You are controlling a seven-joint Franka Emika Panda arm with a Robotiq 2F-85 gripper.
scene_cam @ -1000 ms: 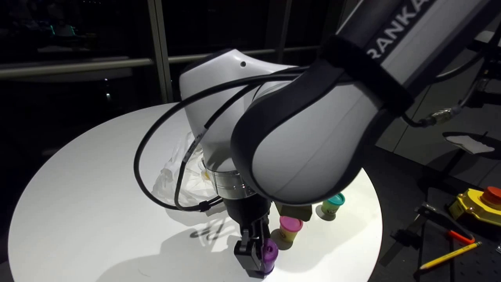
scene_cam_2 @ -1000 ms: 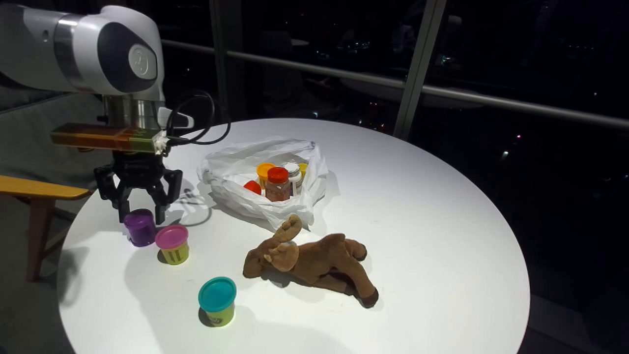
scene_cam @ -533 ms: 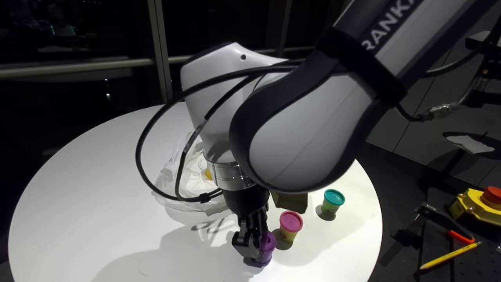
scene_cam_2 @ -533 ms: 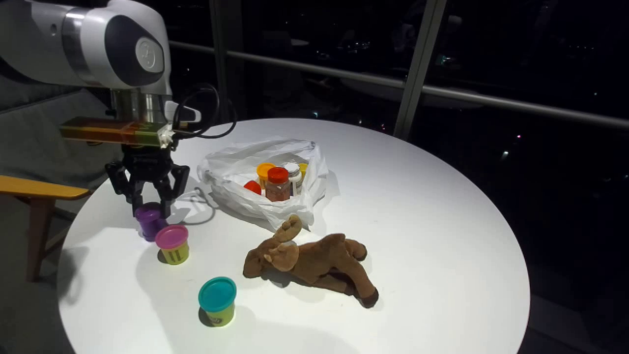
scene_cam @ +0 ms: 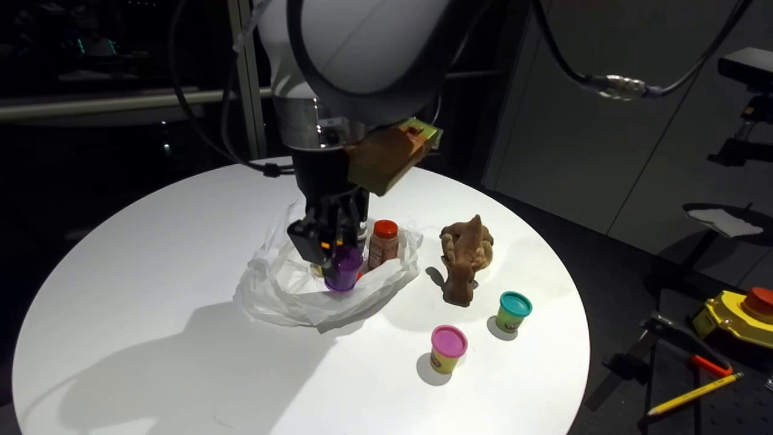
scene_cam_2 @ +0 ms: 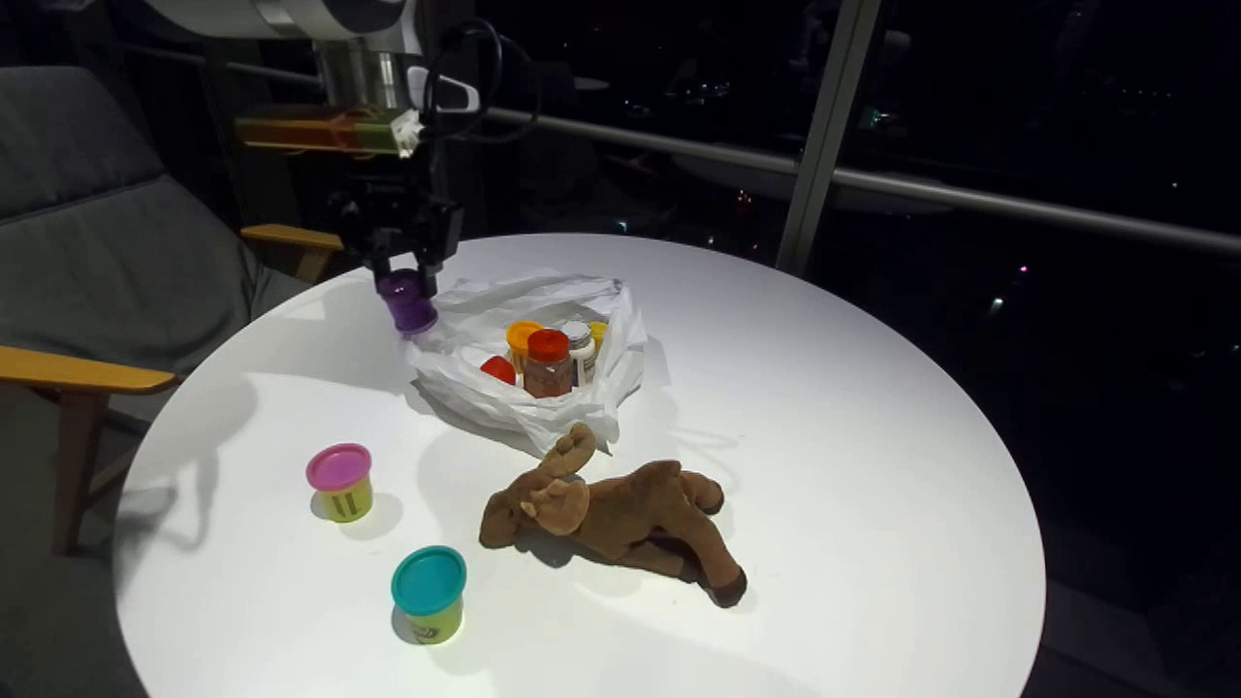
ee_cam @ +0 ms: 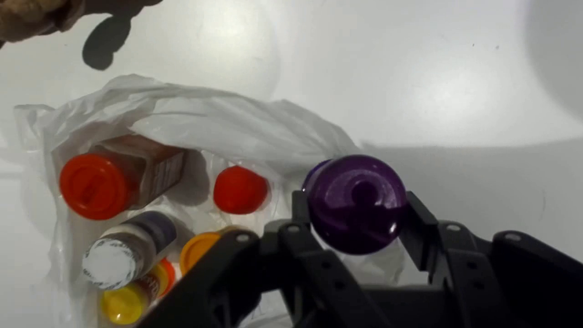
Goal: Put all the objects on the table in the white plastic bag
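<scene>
The gripper (ee_cam: 357, 204) pinches the purple cup (scene_cam_2: 411, 308) between its 2 fingers, which bear on it from opposite sides. In the wrist view the cup's round, glossy lid faces the camera. The cup is held up off the table (scene_cam_2: 824, 436), over the edge of the white plastic bag (scene_cam_2: 490, 404) — whether it touches the plastic cannot be told.

The bag sits open on the table, its crinkled walls slumped. Inside, the red-capped jar (scene_cam_2: 549, 366) stands upright with the white-capped bottle (ee_cam: 130, 248) just beside it. The orange-lidded cup (scene_cam_2: 524, 337) is near them, and so is the yellow-lidded cup (ee_cam: 136, 294), mostly hidden behind the bottle in an exterior view. A red rounded item (ee_cam: 240, 190) is in the bag too; what it is stays unclear.

3 objects are outside the bag, on the table. The pink-lidded cup (scene_cam_2: 341, 482) and the teal-lidded cup (scene_cam_2: 429, 594) both stand upright, apart from each other. The brown plush animal (scene_cam_2: 630, 514) lies stretched out near the bag — a strip of bare table shows between them in an exterior view.

Beyond the table, exterior views show a grey chair (scene_cam_2: 92, 213) with wooden arms and a yellow pencil (scene_cam: 694, 394).
</scene>
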